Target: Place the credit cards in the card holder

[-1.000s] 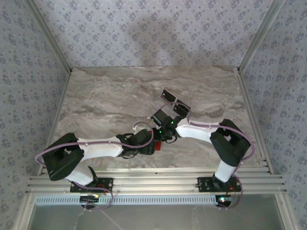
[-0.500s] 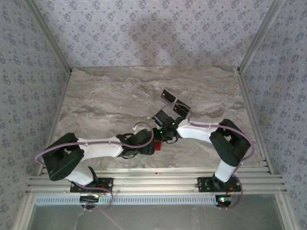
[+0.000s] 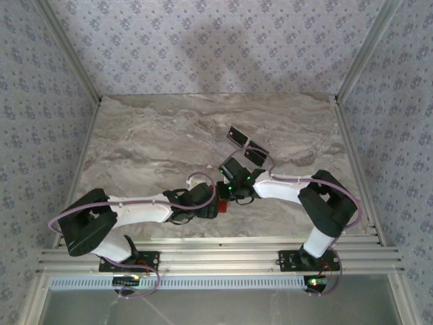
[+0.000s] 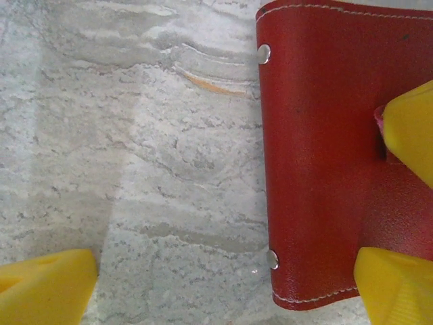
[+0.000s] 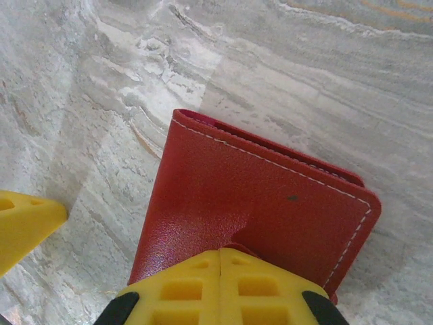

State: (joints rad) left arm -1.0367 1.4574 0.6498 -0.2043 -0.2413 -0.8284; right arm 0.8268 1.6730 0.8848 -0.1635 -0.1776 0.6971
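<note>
Our right tool (image 5: 220, 261) pinches the red card holder (image 5: 257, 196) on the desk (image 5: 304, 81), our left tool (image 4: 220, 284) spread wide open alongside.

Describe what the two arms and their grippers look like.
The left arm and right arm have white shells, black joints and looping lilac cables. A green light glows at the right wrist. The left gripper and right gripper carry bright yellow blocky fingers.

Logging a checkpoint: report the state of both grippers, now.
Left gripper: open, gripping nothing, jaws spanning the edge of the card holder.
Right gripper: shut, apparently pinching the card holder.
</note>
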